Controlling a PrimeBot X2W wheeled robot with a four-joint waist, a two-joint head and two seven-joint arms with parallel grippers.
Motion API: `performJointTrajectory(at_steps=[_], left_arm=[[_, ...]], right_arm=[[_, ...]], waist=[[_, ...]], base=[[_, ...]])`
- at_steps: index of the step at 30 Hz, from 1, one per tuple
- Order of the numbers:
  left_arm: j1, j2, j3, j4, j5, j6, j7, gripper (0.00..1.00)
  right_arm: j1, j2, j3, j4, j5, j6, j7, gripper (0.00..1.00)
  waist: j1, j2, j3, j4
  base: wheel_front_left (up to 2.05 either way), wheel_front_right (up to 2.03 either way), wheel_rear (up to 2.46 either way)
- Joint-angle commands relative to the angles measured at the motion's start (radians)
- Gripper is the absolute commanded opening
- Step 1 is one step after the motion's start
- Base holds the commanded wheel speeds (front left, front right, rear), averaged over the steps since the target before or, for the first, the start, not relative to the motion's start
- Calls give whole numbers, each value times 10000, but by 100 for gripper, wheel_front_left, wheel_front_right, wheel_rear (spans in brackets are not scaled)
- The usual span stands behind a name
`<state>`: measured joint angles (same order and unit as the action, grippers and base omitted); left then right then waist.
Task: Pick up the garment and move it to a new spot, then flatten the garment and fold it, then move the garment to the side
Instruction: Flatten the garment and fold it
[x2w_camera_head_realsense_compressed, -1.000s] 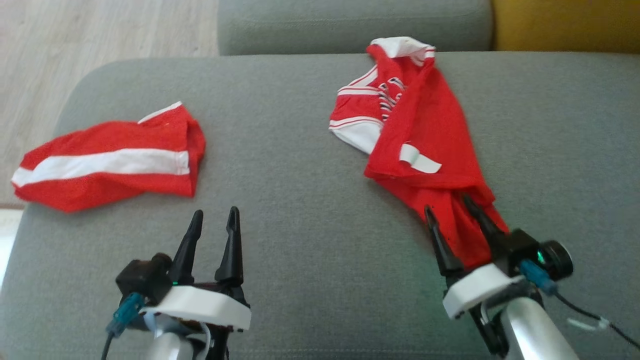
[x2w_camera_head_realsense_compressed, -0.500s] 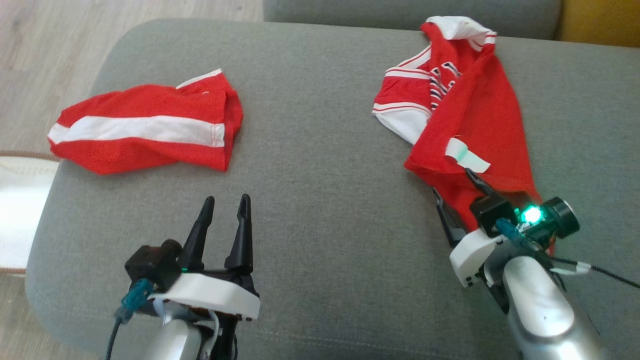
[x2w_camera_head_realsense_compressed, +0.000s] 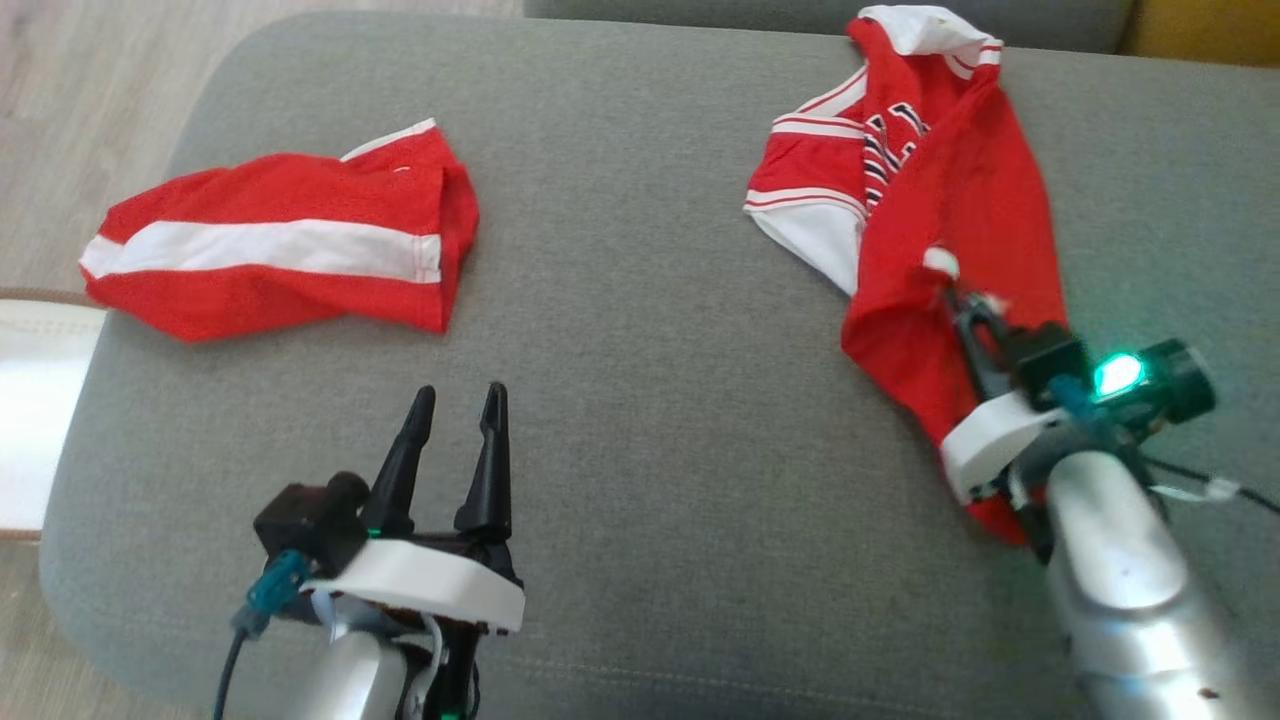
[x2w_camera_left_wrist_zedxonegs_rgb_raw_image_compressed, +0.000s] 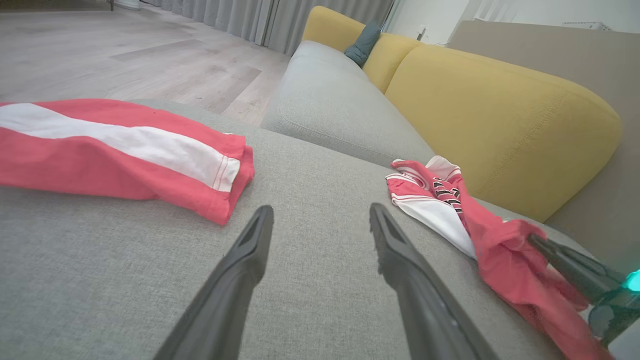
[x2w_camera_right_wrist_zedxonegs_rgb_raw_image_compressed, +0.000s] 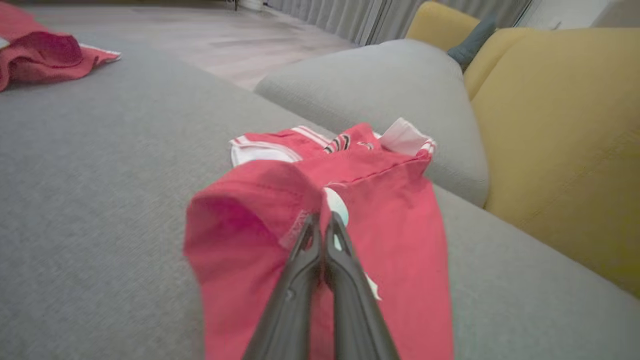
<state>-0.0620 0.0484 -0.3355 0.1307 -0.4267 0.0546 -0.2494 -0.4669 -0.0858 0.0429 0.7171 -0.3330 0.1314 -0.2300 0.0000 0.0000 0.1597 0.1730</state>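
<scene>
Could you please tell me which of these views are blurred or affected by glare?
Head view: mostly sharp, though the green light blooms. Right wrist view: soft overall, the red garment smeared around the shut fingers. Left wrist view: clearest, with wide-angle stretch.

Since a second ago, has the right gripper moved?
Yes. The right gripper went forward over the grey cushion, toward its far edge, shutting on the jersey.
</scene>
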Motion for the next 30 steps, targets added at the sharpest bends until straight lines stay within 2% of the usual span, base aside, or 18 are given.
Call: performJointTrajectory(at_steps=[1, 6, 11, 16, 23, 30], left_arm=[[-427, 18, 397, -290, -17, 37, -124, 100], [-407, 18, 464, -269, 14, -5, -124, 100], [-475, 18, 378, -248, 49, -76, -124, 100], [-579, 18, 350, -216, 110, -153, -124, 100], [-732, 18, 262, -143, 189, -275, -124, 100], [-907, 18, 98, -138, 184, -293, -124, 100]], right_arm=[[-385, -133, -13, -410, 163, -7, -151, 0], [-648, -782, -1130, -969, 830, -7, -67, 0], [-1186, -2100, -2031, -1190, 1419, -7, 633, 0], [-1923, -3326, -2296, -807, 1662, -7, 1382, 0], [-3082, -4219, -2468, 45, 1561, -7, 1818, 0], [-4511, -5040, -3085, 788, 580, -7, 1942, 0]], waist=[[0, 0, -60, -151], [0, 0, -142, -517], [0, 0, -57, -685], [0, 0, 140, -661], [0, 0, 415, -415], [0, 0, 717, -27]], base=[[0, 0, 0], [0, 0, 0], [0, 0, 0], [0, 0, 0], [0, 0, 0], [0, 0, 0]])
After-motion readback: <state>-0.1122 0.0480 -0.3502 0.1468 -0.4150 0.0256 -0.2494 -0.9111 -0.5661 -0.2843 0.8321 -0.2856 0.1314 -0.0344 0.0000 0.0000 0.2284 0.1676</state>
